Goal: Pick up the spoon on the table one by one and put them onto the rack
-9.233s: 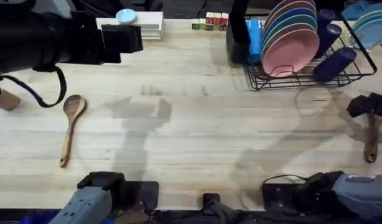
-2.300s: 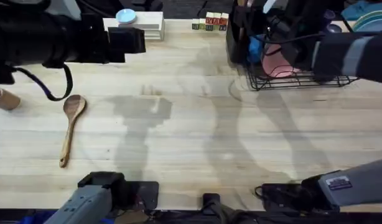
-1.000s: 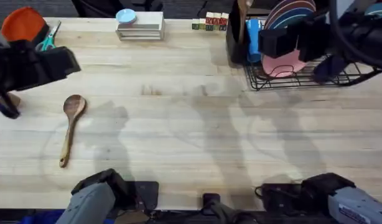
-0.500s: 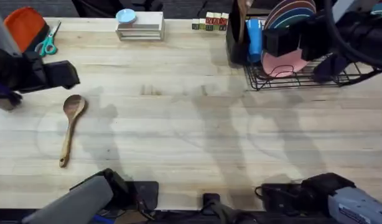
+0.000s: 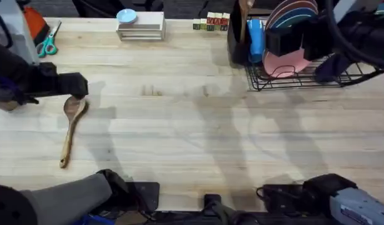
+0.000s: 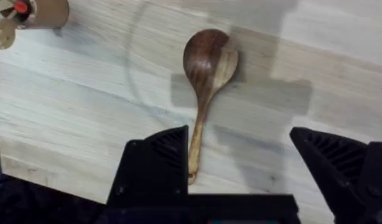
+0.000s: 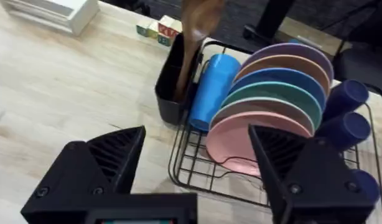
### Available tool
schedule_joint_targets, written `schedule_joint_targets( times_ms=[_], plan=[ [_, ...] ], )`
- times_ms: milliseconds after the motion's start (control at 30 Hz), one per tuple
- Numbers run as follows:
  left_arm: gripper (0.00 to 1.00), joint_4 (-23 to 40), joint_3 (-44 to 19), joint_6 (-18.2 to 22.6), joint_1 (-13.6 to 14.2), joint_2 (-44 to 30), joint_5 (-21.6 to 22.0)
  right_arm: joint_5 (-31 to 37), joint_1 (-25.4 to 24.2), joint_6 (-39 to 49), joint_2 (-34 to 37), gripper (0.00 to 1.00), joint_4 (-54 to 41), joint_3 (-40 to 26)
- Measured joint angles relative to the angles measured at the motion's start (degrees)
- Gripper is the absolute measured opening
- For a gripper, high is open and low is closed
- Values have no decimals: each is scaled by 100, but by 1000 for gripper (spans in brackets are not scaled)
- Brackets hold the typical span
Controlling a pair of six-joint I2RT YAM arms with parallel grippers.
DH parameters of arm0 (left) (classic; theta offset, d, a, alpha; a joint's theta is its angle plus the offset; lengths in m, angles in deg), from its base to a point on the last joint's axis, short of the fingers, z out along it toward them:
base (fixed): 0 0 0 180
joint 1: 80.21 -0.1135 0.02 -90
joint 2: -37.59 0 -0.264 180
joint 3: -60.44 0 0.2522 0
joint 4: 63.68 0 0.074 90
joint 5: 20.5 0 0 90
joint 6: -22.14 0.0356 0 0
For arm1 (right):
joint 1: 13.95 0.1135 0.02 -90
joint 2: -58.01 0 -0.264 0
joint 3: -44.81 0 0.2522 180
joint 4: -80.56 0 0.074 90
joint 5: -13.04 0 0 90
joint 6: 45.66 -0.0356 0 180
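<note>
A brown wooden spoon (image 5: 71,119) lies on the table (image 5: 192,137) at the left, its bowl toward the far side. My left gripper (image 5: 72,86) hovers just above that bowl. In the left wrist view the spoon (image 6: 206,68) lies below my open left gripper (image 6: 237,140), its handle end near one finger. A second spoon (image 7: 194,37) stands in the black utensil holder (image 7: 169,87) at the left end of the wire rack (image 7: 191,171). My right gripper (image 7: 197,140) is open with nothing in it, held over the rack (image 5: 304,78).
Coloured plates (image 7: 272,99) and blue cups (image 7: 343,112) fill the rack. At the far edge sit a white stacked box (image 5: 141,28), small lettered blocks (image 5: 211,24), teal-handled scissors (image 5: 48,40) and an orange object (image 5: 34,19). A tan roll (image 6: 48,9) lies left of the spoon.
The right arm carried a spoon from the table's right side to the utensil holder and released it. Over the last second the left arm came down over the remaining spoon.
</note>
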Motion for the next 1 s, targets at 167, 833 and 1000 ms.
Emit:
schedule_joint_targets(
  times_ms=[167,833,1000],
  plan=[
    [993,-207,274,134,-416,2,4,197,0,22,0,994,-22,0],
    [994,-745,1082,216,-682,2,284,267,0,61,-2,994,-79,0],
    [994,-874,1104,247,-682,2,284,267,0,61,-1,994,-79,0]
  ],
)
